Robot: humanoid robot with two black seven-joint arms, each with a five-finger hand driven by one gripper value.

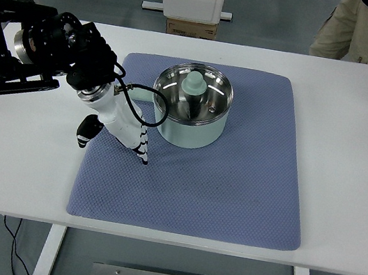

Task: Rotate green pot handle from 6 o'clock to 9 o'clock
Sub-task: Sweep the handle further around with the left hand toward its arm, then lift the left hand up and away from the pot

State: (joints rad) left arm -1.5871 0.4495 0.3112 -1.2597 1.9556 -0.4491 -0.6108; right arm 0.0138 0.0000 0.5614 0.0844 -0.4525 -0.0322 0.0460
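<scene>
White tabletop (353, 138) carries a blue mat (232, 188) with the green pot (191, 114) at its upper middle, handle indistinct, while the left hand (128, 135) hangs just beside its left wall, fingers loosely extended, holding nothing; seemingly withdrawing, it next needs to move clear.

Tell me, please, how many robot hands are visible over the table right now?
1. The left hand reaches in from the left edge, over the blue mat, just left of the green pot. The right hand is out of view.
</scene>
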